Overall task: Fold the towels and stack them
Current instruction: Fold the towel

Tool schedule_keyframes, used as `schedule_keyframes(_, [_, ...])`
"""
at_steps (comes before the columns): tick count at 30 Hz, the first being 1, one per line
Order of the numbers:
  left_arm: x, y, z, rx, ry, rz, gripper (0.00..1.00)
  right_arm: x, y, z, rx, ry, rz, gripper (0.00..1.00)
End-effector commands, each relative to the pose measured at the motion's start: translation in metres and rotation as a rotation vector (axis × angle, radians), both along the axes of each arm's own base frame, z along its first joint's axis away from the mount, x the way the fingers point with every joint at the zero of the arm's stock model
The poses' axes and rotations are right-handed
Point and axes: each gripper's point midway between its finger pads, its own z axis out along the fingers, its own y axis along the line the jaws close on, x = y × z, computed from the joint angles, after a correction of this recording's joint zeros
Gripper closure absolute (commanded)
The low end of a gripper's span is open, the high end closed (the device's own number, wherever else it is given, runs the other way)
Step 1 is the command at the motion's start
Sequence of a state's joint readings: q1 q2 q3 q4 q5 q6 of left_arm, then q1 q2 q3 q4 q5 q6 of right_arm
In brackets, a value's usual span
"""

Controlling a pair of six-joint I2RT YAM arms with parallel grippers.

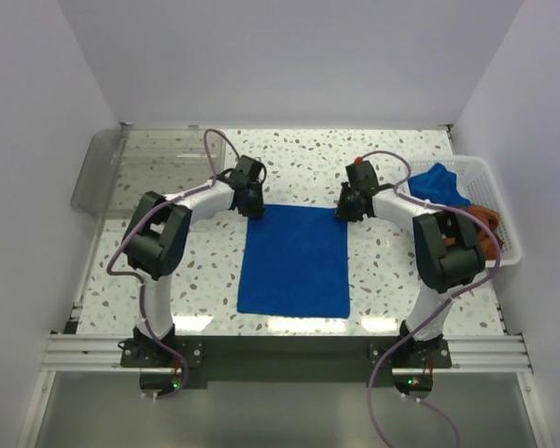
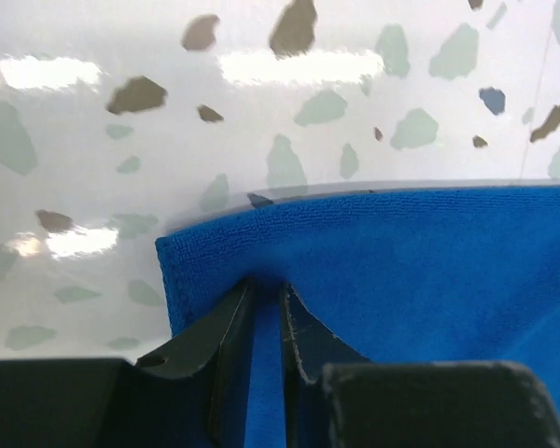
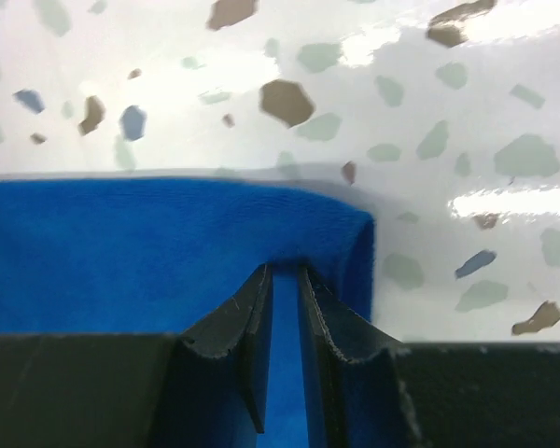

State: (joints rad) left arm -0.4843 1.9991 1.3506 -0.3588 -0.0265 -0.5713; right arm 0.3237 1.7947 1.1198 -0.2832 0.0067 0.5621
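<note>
Black fingers (image 2: 215, 345) pinch the rectangular terry towel's (image 1: 294, 261) corners.

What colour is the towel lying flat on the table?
The towel is bright royal blue; the top view shows it best.

Two blue towels (image 1: 294, 261) (image 1: 439, 182), one rust-brown towel (image 1: 486, 220), one basket (image 1: 507, 254), one tray (image 1: 95, 177).

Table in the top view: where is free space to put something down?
Bare tabletop lies beyond the blue towel, between the clear tray and the white basket. Narrower strips run along the towel's left and right sides. Crowded: its far corners, where left fingers and right fingers pinch it.
</note>
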Motion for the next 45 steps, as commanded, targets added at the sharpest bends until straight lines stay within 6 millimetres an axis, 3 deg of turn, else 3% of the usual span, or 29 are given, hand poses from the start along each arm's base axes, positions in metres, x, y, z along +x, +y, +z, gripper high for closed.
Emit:
schedule_keyframes(1, [0.021, 0.01, 0.003, 0.003, -0.056, 0.013, 0.78, 0.017, -0.011, -0.006, -0.005, -0.03, -0.02, 0.79])
schedule_keyframes(6, [0.019, 0.02, -0.001, 0.014, -0.047, 0.022, 0.79, 0.016, -0.034, -0.018, -0.034, -0.007, -0.045, 0.79])
schedule_keyframes(10, [0.021, 0.014, 0.017, -0.019, -0.073, -0.011, 0.75, 0.018, -0.033, 0.0, -0.034, -0.037, 0.025, 0.76])
schedule_keyframes(15, [0.028, 0.003, 0.064, -0.069, -0.165, -0.091, 0.58, 0.021, -0.032, 0.037, -0.1, -0.112, 0.213, 0.65])
schedule_keyframes(16, [0.032, 0.002, 0.082, -0.057, -0.217, -0.14, 0.52, 0.025, -0.029, 0.048, -0.104, -0.135, 0.251, 0.63])
schedule_keyframes(18, [0.037, 0.003, 0.1, -0.026, -0.289, -0.215, 0.47, 0.021, -0.034, 0.05, -0.166, -0.122, 0.355, 0.58])
schedule_keyframes(19, [0.041, 0.006, 0.107, 0.028, -0.337, -0.289, 0.38, 0.025, -0.034, 0.054, -0.187, -0.131, 0.39, 0.58])
schedule_keyframes(22, [0.048, 0.014, 0.118, 0.13, -0.414, -0.424, 0.23, 0.027, -0.036, 0.058, -0.24, -0.139, 0.55, 0.52])
schedule_keyframes(23, [0.048, 0.014, 0.119, 0.142, -0.422, -0.474, 0.21, 0.02, -0.032, 0.052, -0.219, -0.102, 0.612, 0.52])
schedule_keyframes(25, [0.05, 0.014, 0.116, 0.153, -0.41, -0.579, 0.21, 0.028, -0.03, 0.057, -0.239, -0.117, 0.709, 0.5])
schedule_keyframes(26, [0.051, 0.014, 0.114, 0.162, -0.401, -0.607, 0.22, 0.019, -0.027, 0.046, -0.212, -0.059, 0.76, 0.5])
schedule_keyframes(28, [0.054, 0.015, 0.106, 0.195, -0.382, -0.683, 0.23, 0.027, -0.023, 0.053, -0.218, -0.073, 0.85, 0.48])
schedule_keyframes(30, [0.054, 0.014, 0.093, 0.207, -0.353, -0.739, 0.23, 0.019, -0.019, 0.041, -0.183, -0.012, 0.937, 0.47])
schedule_keyframes(36, [0.055, 0.009, 0.066, 0.18, -0.266, -0.875, 0.26, 0.029, -0.017, 0.039, -0.185, 0.014, 1.049, 0.47])
schedule_keyframes(41, [0.06, 0.002, 0.062, 0.156, -0.269, -0.912, 0.27, 0.03, -0.014, 0.033, -0.163, 0.049, 1.107, 0.49])
schedule_keyframes(45, [0.063, 0.003, 0.056, 0.157, -0.269, -0.92, 0.29, 0.029, -0.016, 0.018, -0.151, 0.097, 1.14, 0.52])
